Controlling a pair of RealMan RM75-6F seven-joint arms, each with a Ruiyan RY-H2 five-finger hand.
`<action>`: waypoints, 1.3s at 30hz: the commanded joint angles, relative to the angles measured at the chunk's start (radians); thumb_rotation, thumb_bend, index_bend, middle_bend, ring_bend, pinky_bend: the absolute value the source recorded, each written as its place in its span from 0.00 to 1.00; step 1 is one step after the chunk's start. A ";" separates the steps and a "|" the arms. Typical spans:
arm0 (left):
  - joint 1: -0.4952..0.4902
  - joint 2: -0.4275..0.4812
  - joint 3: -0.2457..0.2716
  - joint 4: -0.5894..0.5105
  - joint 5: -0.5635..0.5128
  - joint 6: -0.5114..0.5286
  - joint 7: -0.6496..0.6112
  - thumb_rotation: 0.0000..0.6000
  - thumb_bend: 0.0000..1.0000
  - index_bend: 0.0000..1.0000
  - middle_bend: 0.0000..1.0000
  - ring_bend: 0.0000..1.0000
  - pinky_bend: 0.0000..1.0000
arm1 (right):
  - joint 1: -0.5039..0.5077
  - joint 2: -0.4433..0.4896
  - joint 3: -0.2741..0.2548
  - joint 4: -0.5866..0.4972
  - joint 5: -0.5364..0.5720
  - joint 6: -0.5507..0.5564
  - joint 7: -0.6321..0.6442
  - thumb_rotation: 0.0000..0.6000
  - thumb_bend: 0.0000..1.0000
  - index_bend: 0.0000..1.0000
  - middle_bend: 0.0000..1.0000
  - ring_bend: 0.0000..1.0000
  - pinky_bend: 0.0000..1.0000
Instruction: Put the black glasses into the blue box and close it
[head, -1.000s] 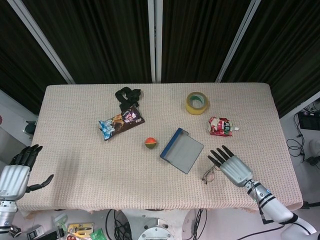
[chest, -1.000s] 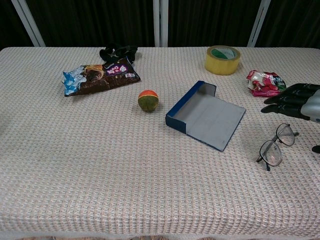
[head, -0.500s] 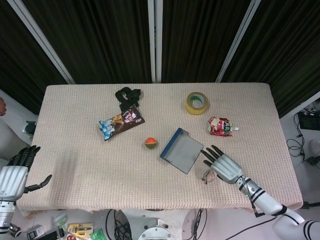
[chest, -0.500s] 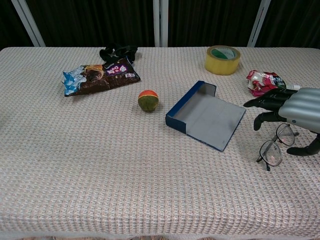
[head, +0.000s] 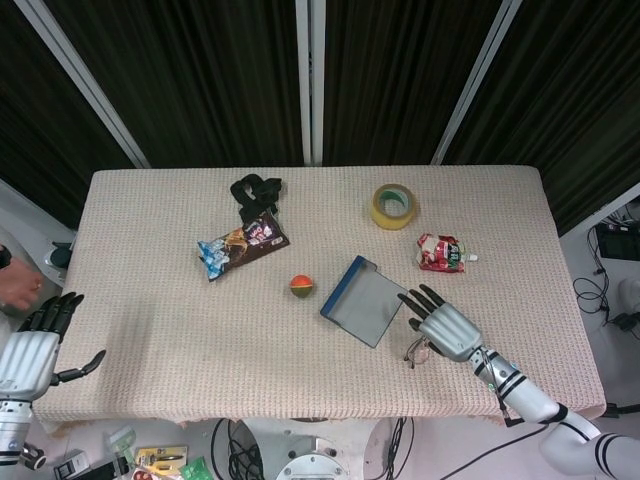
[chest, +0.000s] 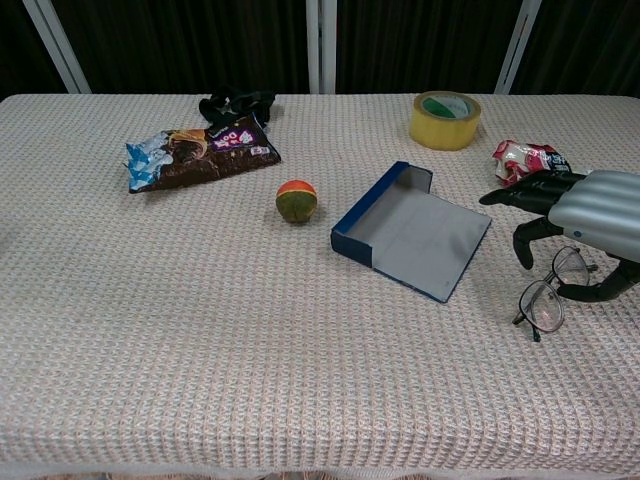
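Observation:
The black glasses (chest: 549, 292) lie on the tablecloth near the front right, partly under my right hand (chest: 575, 210); in the head view only their left lens (head: 418, 351) shows. That right hand (head: 440, 323) hovers over them with fingers spread and curved down, holding nothing. The blue box (chest: 412, 230) lies open just left of the hand, its grey inside facing up; in the head view the blue box (head: 363, 301) sits mid-table. My left hand (head: 32, 345) hangs open off the table's left front corner.
A yellow tape roll (chest: 445, 119) and a red snack pouch (chest: 523, 160) sit behind the right hand. An orange-green ball (chest: 297, 200) lies left of the box. A dark snack bag (chest: 200, 148) and a black strap (chest: 235, 103) are at the back left.
My right hand has moved left and forward over the glasses, its fingers now curling down around them. The left hand has barely shifted.

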 joint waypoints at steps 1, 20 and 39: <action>0.002 -0.002 -0.001 0.003 -0.001 0.004 -0.001 0.41 0.20 0.08 0.08 0.09 0.23 | 0.002 -0.007 -0.004 0.010 -0.001 0.005 0.002 1.00 0.21 0.48 0.00 0.00 0.00; 0.006 -0.011 0.009 0.022 -0.003 -0.006 -0.020 0.42 0.20 0.08 0.08 0.09 0.23 | 0.015 -0.032 -0.019 0.045 0.016 0.006 0.015 1.00 0.33 0.57 0.00 0.00 0.00; 0.008 -0.011 0.012 0.032 -0.008 -0.013 -0.036 0.41 0.20 0.08 0.08 0.09 0.23 | 0.045 -0.060 0.005 0.070 0.014 0.043 0.051 1.00 0.49 0.68 0.00 0.00 0.00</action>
